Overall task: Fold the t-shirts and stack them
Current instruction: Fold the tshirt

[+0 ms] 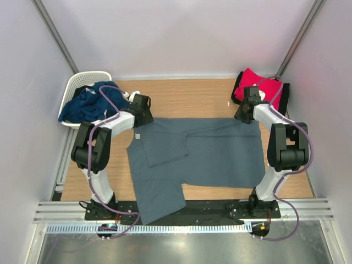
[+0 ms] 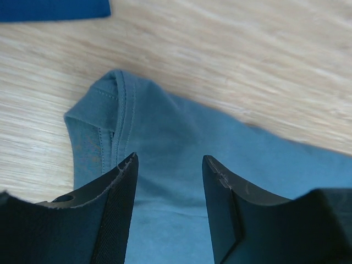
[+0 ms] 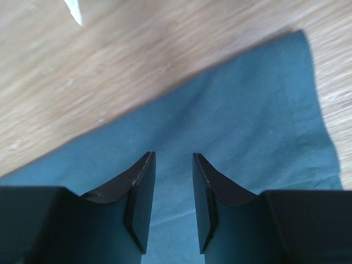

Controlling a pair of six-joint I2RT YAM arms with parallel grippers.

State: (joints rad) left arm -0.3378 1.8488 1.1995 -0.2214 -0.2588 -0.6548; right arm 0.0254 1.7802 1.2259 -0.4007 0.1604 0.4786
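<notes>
1. Shirt being worked: slate grey-blue t-shirt [image 1: 209, 157] lay spread flat mid-table, long side running L–R, w/ a flap folded onto its body at the left end. Its near-left part reached past the wooden table [image 1: 187, 96] edge onto the black base plate [image 1: 209, 208].
2. L gripper [image 2: 169, 159] was over the shirt's far-left corner, by a stitched seam. Fingers were apart, only cloth below them. Couldn't tell if they touched it.
3. R gripper [image 3: 173, 157] was over the far-right corner, near the hem. Fingers were apart, w/ a narrower gap.
4. Navy blue t-shirt [image 1: 88, 105] was heaped in the white lattice basket [image 1: 82, 77] at the far-left corner.
5. Red t-shirt [image 1: 257, 82] lay at the far-right corner, w/ black cloth [image 1: 237, 88] beside it, behind the R arm.
</notes>
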